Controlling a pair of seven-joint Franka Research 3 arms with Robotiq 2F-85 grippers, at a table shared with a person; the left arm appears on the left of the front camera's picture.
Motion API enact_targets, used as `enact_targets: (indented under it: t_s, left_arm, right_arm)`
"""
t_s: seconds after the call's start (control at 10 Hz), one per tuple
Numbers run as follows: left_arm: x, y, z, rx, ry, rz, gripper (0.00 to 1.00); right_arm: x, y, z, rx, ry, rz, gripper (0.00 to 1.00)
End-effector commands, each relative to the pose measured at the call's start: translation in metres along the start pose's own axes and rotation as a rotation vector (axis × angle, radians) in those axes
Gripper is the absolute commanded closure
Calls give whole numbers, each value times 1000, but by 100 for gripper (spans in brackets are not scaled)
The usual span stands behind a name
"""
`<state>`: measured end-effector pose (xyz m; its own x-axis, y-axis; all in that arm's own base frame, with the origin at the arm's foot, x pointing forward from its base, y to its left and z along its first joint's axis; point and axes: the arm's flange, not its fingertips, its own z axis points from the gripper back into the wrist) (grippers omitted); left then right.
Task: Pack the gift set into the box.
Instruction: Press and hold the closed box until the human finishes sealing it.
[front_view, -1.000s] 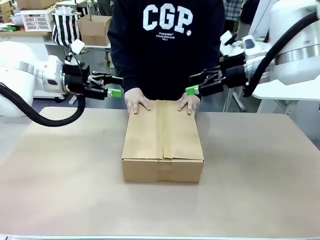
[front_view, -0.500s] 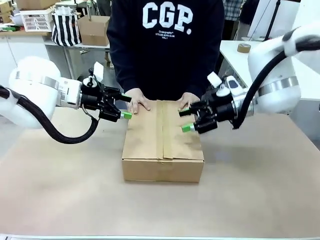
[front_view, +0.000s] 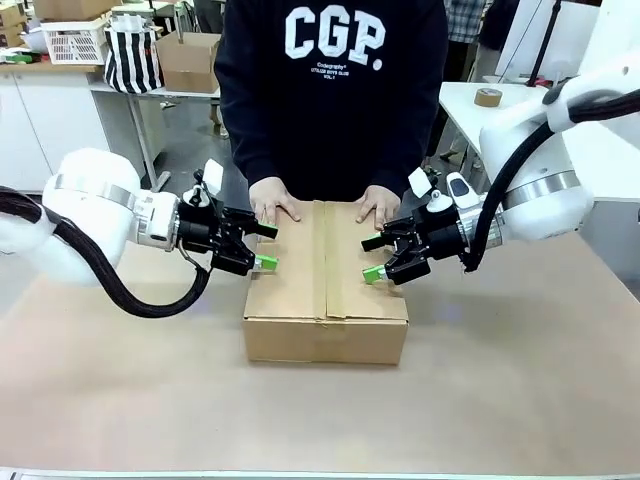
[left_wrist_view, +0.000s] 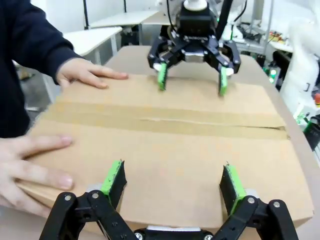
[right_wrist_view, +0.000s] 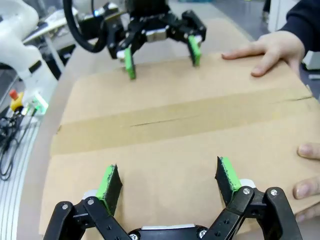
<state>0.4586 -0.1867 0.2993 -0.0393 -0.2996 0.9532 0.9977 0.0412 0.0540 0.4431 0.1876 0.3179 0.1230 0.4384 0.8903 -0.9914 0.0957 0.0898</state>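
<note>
The left fingers and right fingers, both spread wide and empty, hang over the closed box's left and right edges while a person's hands press its far end.

Closed box, inside hidden, small print on person's sweatshirt unreadable

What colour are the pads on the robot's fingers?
Bright green pads, clearest in the left wrist view.

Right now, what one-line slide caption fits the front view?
Open left tool and open right tool face each other across the closed box while a person's hands rest on its far end.
</note>
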Motion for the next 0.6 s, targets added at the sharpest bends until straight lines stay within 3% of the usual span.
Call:
enact_targets:
  t_s: [0.0,0.5]
  left_arm:
    - [-6,-2,-10,-10,15,10,0]
    - [-6,-1,-12,-5,115,14,0]
  right_arm:
    - [1,-2,-10,-51,26,6,0]
    - [-18,-7,-15,44,87,-52,0]
